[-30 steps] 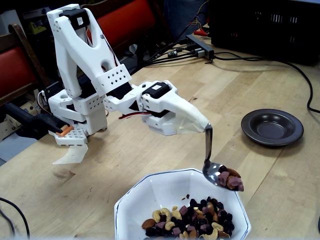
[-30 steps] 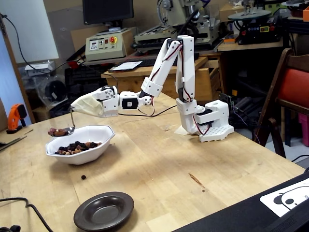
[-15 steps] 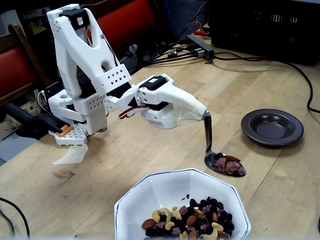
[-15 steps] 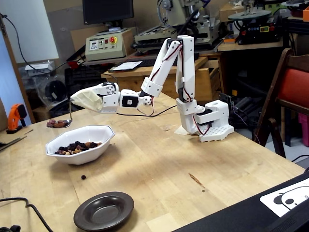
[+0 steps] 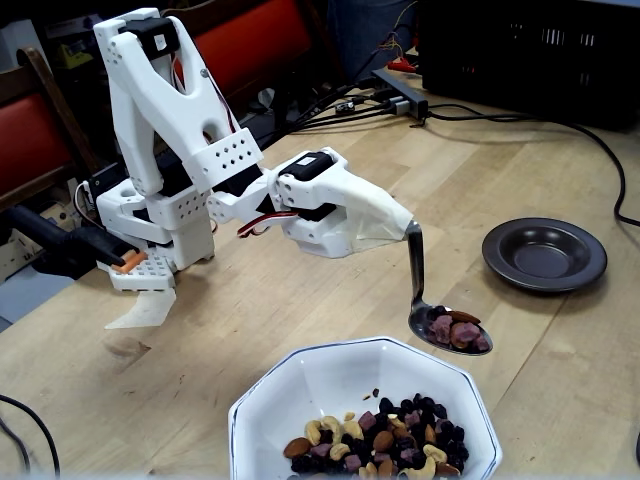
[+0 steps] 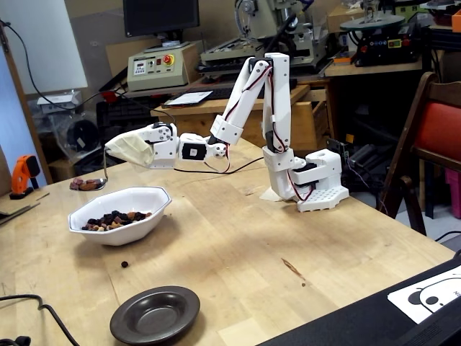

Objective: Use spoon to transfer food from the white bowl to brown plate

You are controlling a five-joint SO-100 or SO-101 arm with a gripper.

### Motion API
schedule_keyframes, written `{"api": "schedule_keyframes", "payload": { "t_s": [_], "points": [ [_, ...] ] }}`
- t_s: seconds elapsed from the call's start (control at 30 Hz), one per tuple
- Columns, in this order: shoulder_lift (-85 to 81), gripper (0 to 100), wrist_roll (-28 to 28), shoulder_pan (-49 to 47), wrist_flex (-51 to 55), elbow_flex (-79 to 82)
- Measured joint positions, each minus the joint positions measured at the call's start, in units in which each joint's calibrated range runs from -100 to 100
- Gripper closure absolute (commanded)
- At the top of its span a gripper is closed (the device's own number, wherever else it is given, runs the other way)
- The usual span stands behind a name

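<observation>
Jaws clamped on the spoon (image 5: 436, 315), loaded with food (image 5: 455, 329), held above the white bowl (image 5: 300, 395)

Both fixed views are evenly and brightly lit from overhead, with soft, faint shadows on the bench (image 5: 300, 300). Glare glints on the spoon (image 5: 425, 318) and the brown plate (image 5: 545, 255). Focus is soft throughout, grainier toward 12 o'clock in the wider view.

Loaded spoon (image 5: 447, 328) higher, beyond bowl rim.
</observation>
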Motion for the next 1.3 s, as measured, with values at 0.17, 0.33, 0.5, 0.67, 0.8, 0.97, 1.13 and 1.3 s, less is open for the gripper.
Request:
{"api": "schedule_keyframes", "payload": {
  "t_s": [0.17,0.33,0.5,0.67,0.8,0.97,1.13,1.3],
  "points": [
    [0.0,98,0.2,-2.3,0.0,0.0],
    [0.0,98,0.0,-6.3,1.9,0.0],
    [-1.5,98,0.0,-7.8,7.1,-0.1],
    [-7.7,98,0.0,-7.8,14.1,-0.1],
    [-12.2,98,0.0,-7.9,19.9,-0.1],
    [-17.3,98,0.2,-11.5,25.0,-0.1],
    [-19.4,98,0.0,-16.3,27.1,-0.1],
    [-19.8,98,0.0,-18.8,27.2,-0.1]
  ]
}}
